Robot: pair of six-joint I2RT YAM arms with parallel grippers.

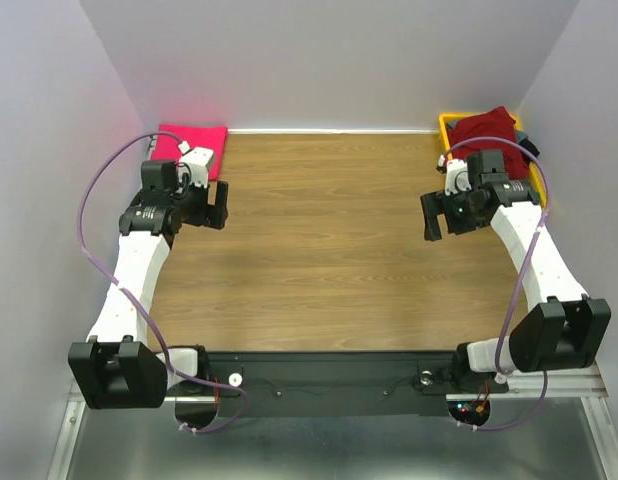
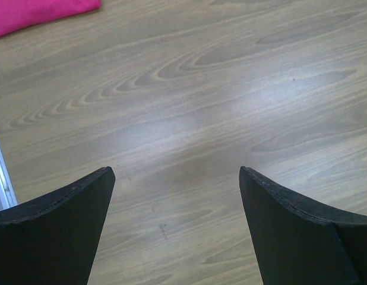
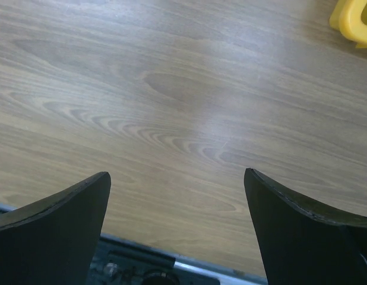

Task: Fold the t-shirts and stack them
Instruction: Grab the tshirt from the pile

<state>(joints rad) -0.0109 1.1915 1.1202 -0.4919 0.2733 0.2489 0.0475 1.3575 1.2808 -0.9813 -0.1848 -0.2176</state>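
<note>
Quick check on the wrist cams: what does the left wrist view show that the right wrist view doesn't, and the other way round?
Only the left wrist view: an edge of the hot-pink t-shirt in the top-left corner, lying on the table.
Only the right wrist view: a corner of the yellow bin at top right, and the black base rail along the bottom edge.
Both: the wood table seen between wide-open jaws. The left gripper and the right gripper each hold nothing.

Wood-grain brown table [image 1: 329, 250]. folded hot-pink fabric t-shirt [image 1: 204, 135] flat at 11 o'clock corner. yellow plastic bin [image 1: 446, 122] at 1 o'clock corner.
</note>
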